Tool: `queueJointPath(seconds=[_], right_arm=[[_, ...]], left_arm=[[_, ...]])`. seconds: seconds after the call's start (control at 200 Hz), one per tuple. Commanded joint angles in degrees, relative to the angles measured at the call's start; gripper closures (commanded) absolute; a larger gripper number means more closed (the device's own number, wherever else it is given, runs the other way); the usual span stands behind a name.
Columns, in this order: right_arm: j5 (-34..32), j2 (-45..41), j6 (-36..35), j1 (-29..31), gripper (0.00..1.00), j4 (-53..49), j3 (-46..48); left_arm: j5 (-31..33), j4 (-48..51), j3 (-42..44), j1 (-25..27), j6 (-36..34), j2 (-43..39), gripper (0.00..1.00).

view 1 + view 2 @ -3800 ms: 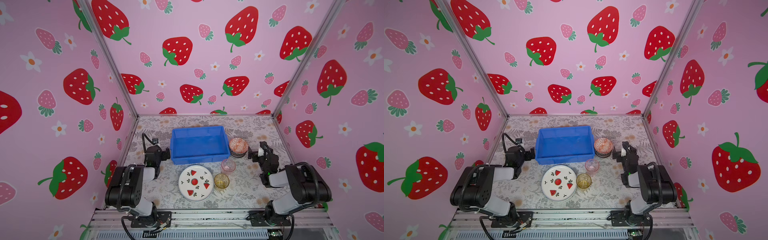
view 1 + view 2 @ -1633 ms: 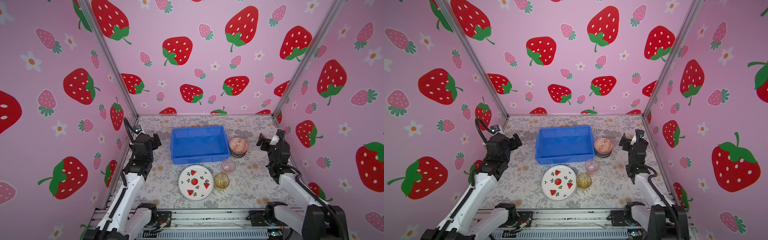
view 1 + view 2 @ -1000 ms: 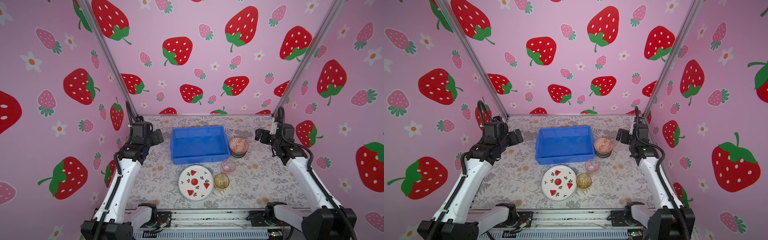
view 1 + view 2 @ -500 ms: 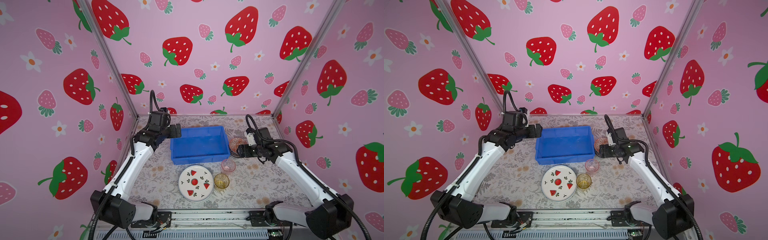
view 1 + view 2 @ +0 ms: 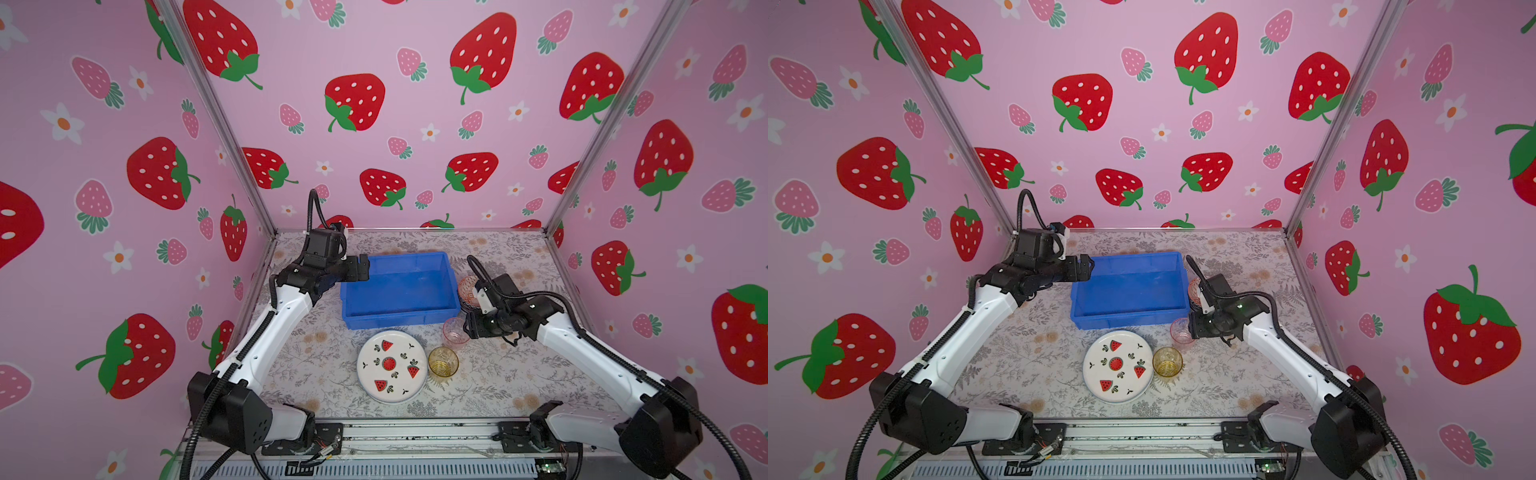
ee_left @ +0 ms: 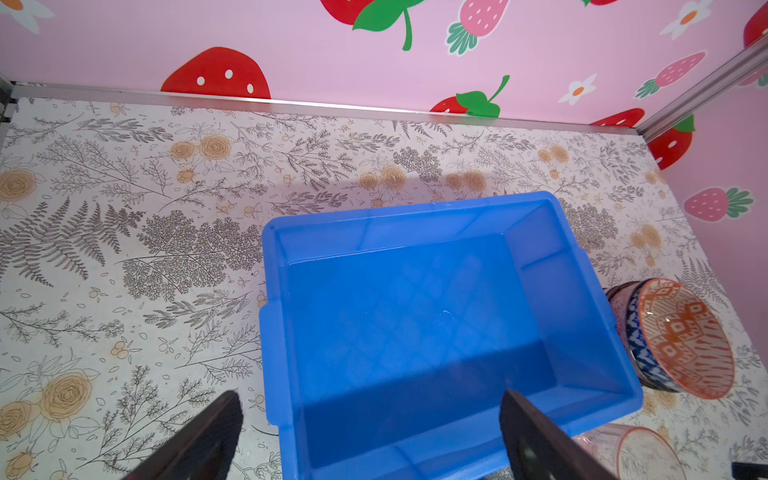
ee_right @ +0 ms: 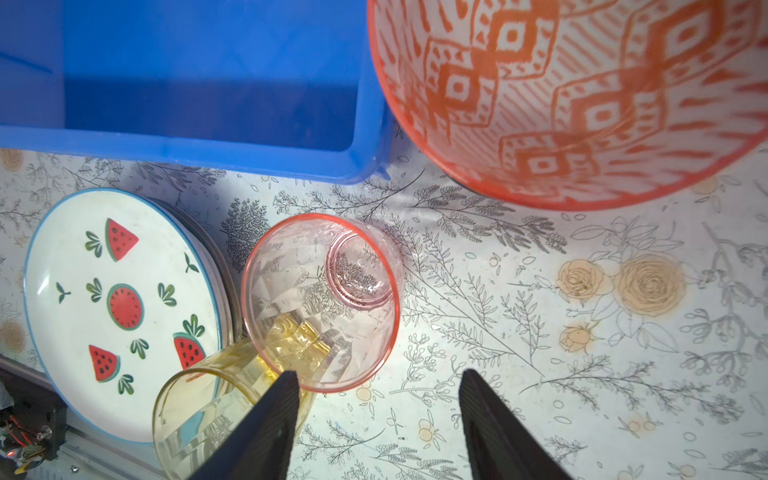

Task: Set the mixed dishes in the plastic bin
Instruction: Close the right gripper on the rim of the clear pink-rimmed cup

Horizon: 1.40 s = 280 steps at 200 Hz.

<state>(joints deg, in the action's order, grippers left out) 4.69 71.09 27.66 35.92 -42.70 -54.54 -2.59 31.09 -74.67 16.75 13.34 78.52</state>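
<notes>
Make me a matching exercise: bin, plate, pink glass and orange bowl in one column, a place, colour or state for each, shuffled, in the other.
Column one
1. bin
2. plate
3. pink glass
4. orange bowl

Column two
a. top of a bowl stack
b. holds nothing
c. between the bin's front corner and the yellow glass
d. white with a blue rim

Pairs: 1-b, 2-d, 3-c, 4-a
</notes>
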Motion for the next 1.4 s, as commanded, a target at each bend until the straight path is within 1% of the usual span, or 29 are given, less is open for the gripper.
queueJointPath(seconds=[0.0, 0.14, 0.335, 0.355, 0.465, 0.715, 0.855, 0.925, 1.101, 1.246, 1.396], right_arm=[[-0.7, 1.44, 2.74, 0.82, 0.39, 1.56, 1.69], [-0.38, 3.85, 2.49, 0.99, 0.43, 3.04, 1.9], [-2.69, 6.1, 2.31, 1.08, 0.48, 3.55, 1.04], [-2.95, 6.25, 2.31, 1.08, 0.51, 3.67, 1.1], [-4.01, 7.03, 2.13, 1.08, 0.54, 3.82, 1.19], [-5.35, 7.51, 1.53, 1.08, 0.69, 3.84, 0.79], [-4.96, 8.14, 0.94, 1.1, 0.73, 4.4, 0.84], [-4.97, 8.19, 0.9, 1.08, 0.77, 4.77, 0.85], [-4.65, 8.89, 0.2, 1.09, 0.81, 4.81, 0.5], [-4.83, 8.88, -0.36, 1.09, 0.89, 4.24, -0.33], [-4.79, 9.03, -1.16, 1.08, 0.94, 2.91, -1.71]], left_arm=[[-1.02, -0.48, -0.11, 1.05, -0.13, -0.15, 0.01], [-0.23, 0.11, -0.29, 1.78, -0.43, -0.12, 0.01], [1.51, 0.17, 0.23, 2.7, -1.03, -0.59, 0.01], [1.68, 0.2, 0.23, 2.81, -1.07, -0.62, 0.01], [1.97, 0.36, 0.25, 3.04, -1.28, -0.39, 0.01], [2.46, 0.57, 0.15, 3.37, -1.31, 0.03, 0.01], [2.15, 0.82, 0.02, 3.33, -1.42, 0.38, 0.01], [2.16, 0.86, -0.01, 3.41, -1.52, 0.46, 0.01], [2.07, 0.94, -0.11, 3.46, -1.54, 0.69, 0.01], [2.15, 1.12, -0.18, 3.47, -1.61, 1.04, 0.01], [2.28, 1.25, -0.36, 3.39, -1.64, 1.24, 0.01]])
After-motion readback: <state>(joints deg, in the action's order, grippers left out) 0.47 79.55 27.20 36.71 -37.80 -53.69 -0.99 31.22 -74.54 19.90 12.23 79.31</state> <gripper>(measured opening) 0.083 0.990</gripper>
